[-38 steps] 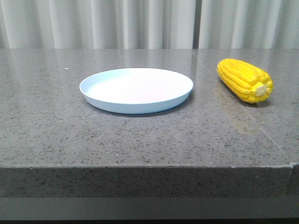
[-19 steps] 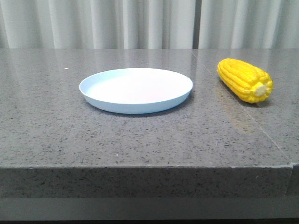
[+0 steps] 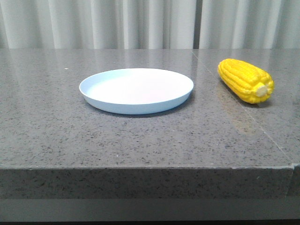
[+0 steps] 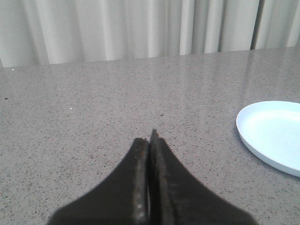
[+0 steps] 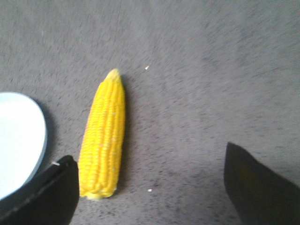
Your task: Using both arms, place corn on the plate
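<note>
The yellow corn lies on the grey stone table at the right, its cream stub end toward me. The pale blue-white plate sits empty in the middle, left of the corn. Neither gripper shows in the front view. In the right wrist view my right gripper is open wide above the table; the corn lies just inside its finger on the plate's side, with the plate's rim beyond it. In the left wrist view my left gripper is shut and empty over bare table, the plate off to one side.
The table's front edge runs across the front view, with a seam in the stone between plate and corn. White curtains hang behind the table.
</note>
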